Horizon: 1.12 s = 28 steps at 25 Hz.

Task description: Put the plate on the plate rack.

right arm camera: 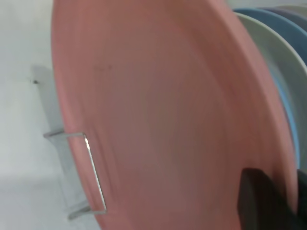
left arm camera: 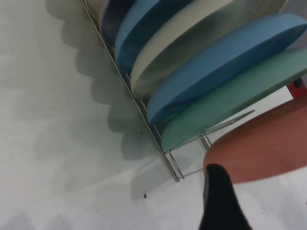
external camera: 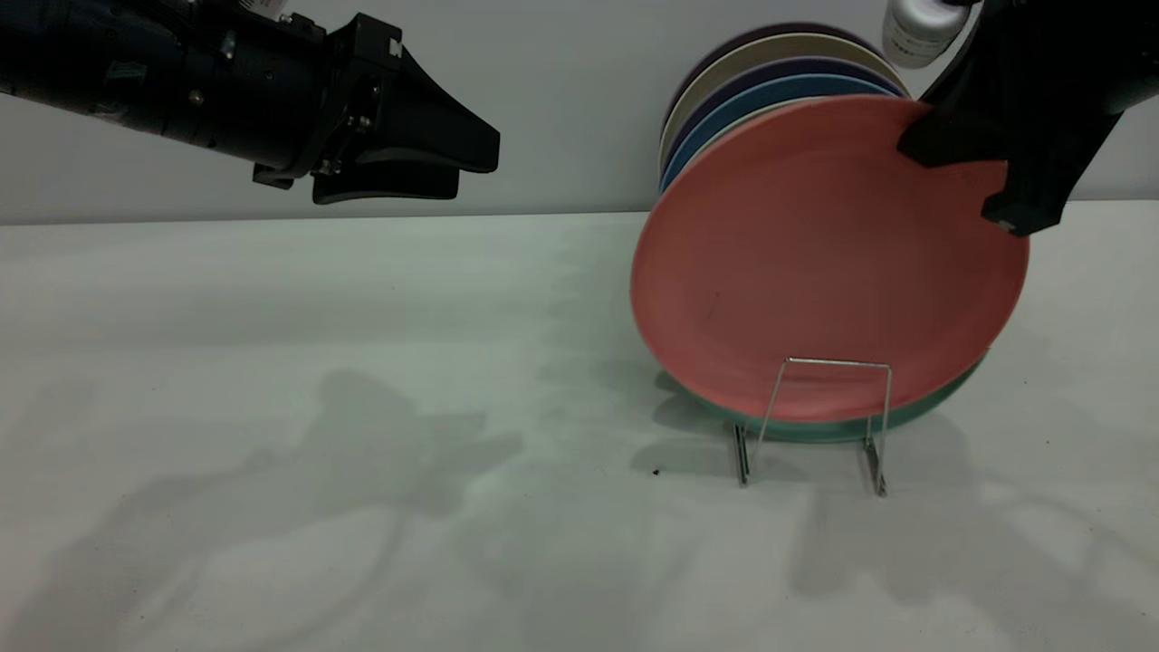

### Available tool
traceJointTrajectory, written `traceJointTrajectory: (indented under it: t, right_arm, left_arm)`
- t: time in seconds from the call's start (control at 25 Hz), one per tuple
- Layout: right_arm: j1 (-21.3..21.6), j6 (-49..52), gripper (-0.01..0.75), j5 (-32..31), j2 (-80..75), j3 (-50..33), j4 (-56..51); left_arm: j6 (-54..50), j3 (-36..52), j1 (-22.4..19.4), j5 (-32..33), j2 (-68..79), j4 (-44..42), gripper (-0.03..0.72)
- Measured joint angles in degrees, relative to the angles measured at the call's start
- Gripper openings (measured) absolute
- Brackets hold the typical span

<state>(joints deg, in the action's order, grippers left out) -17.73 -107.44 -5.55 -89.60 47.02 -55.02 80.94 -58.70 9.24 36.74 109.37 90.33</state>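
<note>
The salmon-pink plate (external camera: 828, 263) is held tilted just above its place at the front of the plate rack (external camera: 838, 362), its lower part behind the front wire loop. My right gripper (external camera: 960, 154) is shut on the plate's upper right rim. In the right wrist view the plate (right arm camera: 158, 120) fills the frame, with the right gripper (right arm camera: 283, 201) straddling its rim and the rack's loop (right arm camera: 93, 167) in front of it. My left gripper (external camera: 466, 177) hangs high at the far left, away from the rack. The left wrist view shows the plate (left arm camera: 259, 153) beside the rack's wire (left arm camera: 139, 108).
A mint-green plate (external camera: 815, 430) stands just behind the pink one, followed by blue plates (external camera: 761, 100) and a cream plate (external camera: 770, 54) filling the rack toward the wall. The right arm's white wrist camera shows at the top right. Bare table spreads left and in front.
</note>
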Motion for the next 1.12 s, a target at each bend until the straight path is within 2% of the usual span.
traceJointTrajectory:
  t: [0.16, 0.4, 0.52, 0.72, 0.88, 1.12]
  right_arm:
    - [0.0, 0.0, 0.097, -2.08, 0.0, 0.0, 0.05]
    - [0.0, 0.0, 0.27, -3.97, 0.0, 0.0, 0.05]
    - [0.0, -0.28, 0.328, -3.97, 0.0, 0.0, 0.1]
    - [0.0, -0.61, 0.345, -2.7, 0.55, 0.0, 0.47]
    - [0.0, -0.65, 0.346, 1.02, 4.31, 0.0, 0.06]
    - [0.0, -0.76, 0.346, 7.62, 12.09, 0.0, -12.89]
  left_arm:
    - [0.0, 0.0, 0.0, 0.0, 0.0, 0.0, 0.454]
    - [0.0, 0.0, 0.0, 0.0, 0.0, 0.0, 0.454]
    - [0.0, 0.0, 0.0, 0.0, 0.0, 0.0, 0.454]
    - [0.0, 0.0, 0.0, 0.0, 0.0, 0.0, 0.454]
    - [0.0, 0.0, 0.0, 0.0, -0.05, -0.05, 0.453]
    - [-0.07, 0.0, -3.31, 0.14, -3.66, -1.48, 0.453]
